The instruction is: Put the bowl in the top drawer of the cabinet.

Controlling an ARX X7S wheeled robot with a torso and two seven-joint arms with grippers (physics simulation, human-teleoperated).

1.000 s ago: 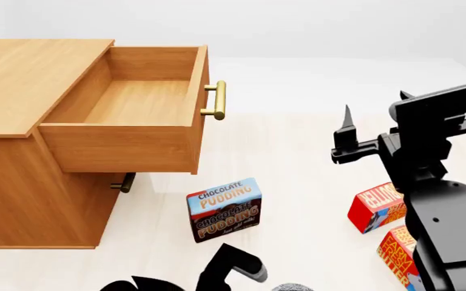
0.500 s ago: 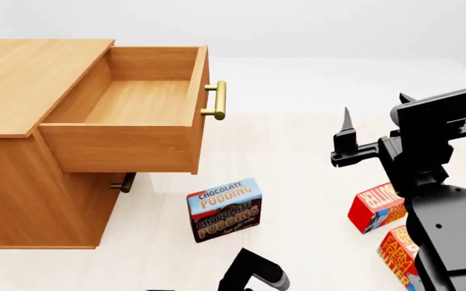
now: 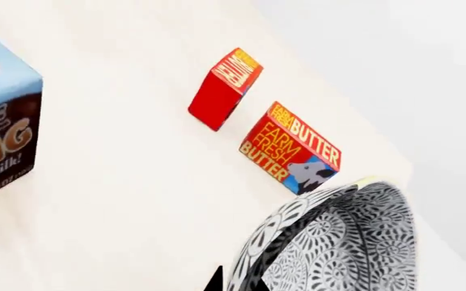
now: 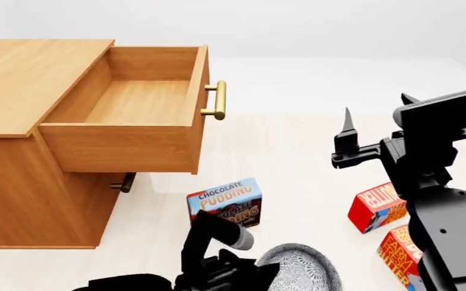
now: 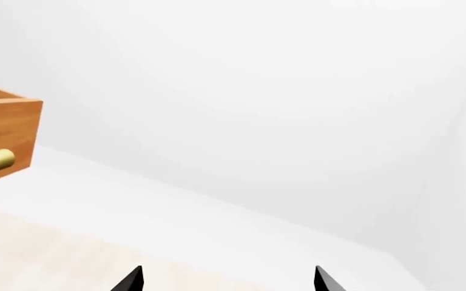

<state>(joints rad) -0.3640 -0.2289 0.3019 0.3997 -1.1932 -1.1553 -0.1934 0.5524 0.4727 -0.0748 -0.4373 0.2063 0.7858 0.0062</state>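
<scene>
The bowl (image 4: 304, 271), white with a fine black pattern, hangs low at the head view's near edge, tilted on its side. My left gripper (image 4: 259, 271) is shut on its rim. In the left wrist view the bowl (image 3: 338, 242) fills the lower corner, its rim pinched at the left gripper (image 3: 239, 284). The top drawer (image 4: 119, 145) of the cabinet (image 4: 31, 79) stands pulled out and empty, brass handle (image 4: 216, 100) on its front. My right gripper (image 4: 377, 109) is held up at the right, open and empty; the right wrist view shows the right gripper (image 5: 229, 280) against white background.
A chocolate pudding box (image 4: 225, 206) stands on the floor just beyond the bowl. Two butter boxes (image 4: 376, 206) (image 4: 399, 251) lie by the right arm. The lower drawer's handle (image 4: 124, 183) shows under the open drawer.
My left arm has risen into the head view from the near edge, bringing the bowl up with it. The right arm has barely moved.
</scene>
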